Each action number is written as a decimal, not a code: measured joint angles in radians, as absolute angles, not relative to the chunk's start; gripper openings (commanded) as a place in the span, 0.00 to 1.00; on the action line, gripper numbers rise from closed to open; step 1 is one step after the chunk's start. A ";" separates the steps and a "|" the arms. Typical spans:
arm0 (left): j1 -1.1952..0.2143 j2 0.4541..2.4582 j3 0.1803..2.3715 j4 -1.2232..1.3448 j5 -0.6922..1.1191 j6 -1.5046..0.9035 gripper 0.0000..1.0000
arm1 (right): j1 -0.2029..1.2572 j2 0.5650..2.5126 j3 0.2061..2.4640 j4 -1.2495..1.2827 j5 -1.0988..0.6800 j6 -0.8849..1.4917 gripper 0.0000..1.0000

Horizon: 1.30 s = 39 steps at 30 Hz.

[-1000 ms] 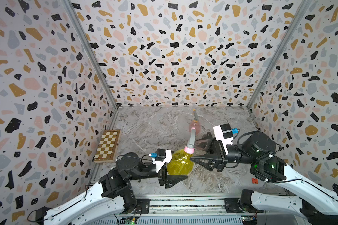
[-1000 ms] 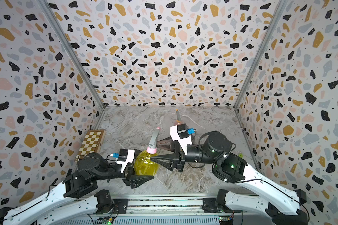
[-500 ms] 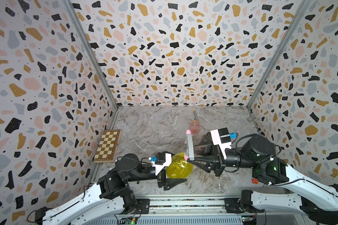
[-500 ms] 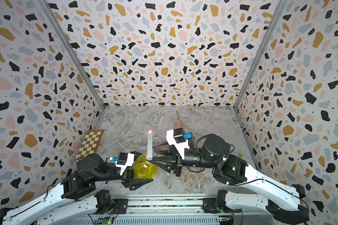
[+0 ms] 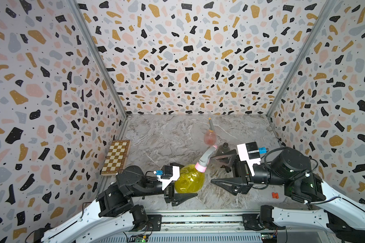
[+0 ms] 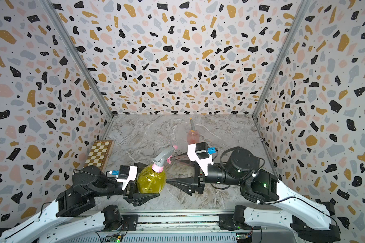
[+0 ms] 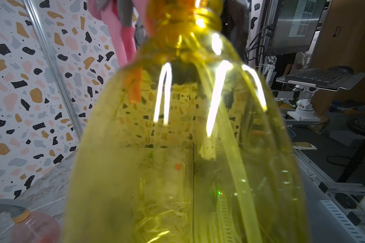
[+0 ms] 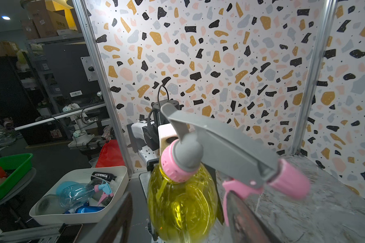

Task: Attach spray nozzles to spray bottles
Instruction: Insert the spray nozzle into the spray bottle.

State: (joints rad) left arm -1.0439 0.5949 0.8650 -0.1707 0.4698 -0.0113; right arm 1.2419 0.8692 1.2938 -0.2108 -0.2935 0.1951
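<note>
Right fingers (image 5: 228, 183) have spread open beside the pink-trigger nozzle (image 8: 226, 147), which sits tilted on the yellow bottle (image 8: 181, 202). Left fingers (image 5: 183, 196) clamp the bottle. Step: screwing on. Next, probably: regrip collar, twist.

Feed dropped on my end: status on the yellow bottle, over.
Left gripper shut on yellow bottle. Right gripper open beside pink-trigger nozzle, which sits on the bottle's neck. Smoky grey bottle close behind right gripper.

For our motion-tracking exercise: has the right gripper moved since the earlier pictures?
Yes. The right gripper has drawn back slightly rightward in a top view, nearer the small red piece on the table; its jaws stand open.
</note>
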 measured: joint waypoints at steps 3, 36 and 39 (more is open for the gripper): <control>-1.044 0.595 0.865 -0.192 0.490 -0.006 0.00 | 1.242 0.846 1.304 -0.214 -0.273 0.186 0.77; -1.044 0.586 0.888 -0.284 0.457 0.012 0.00 | 1.234 1.011 1.508 -0.397 -0.348 0.143 0.22; -1.044 0.590 0.900 -0.313 0.449 0.013 0.00 | 1.223 1.033 1.544 -0.413 -0.354 0.149 0.14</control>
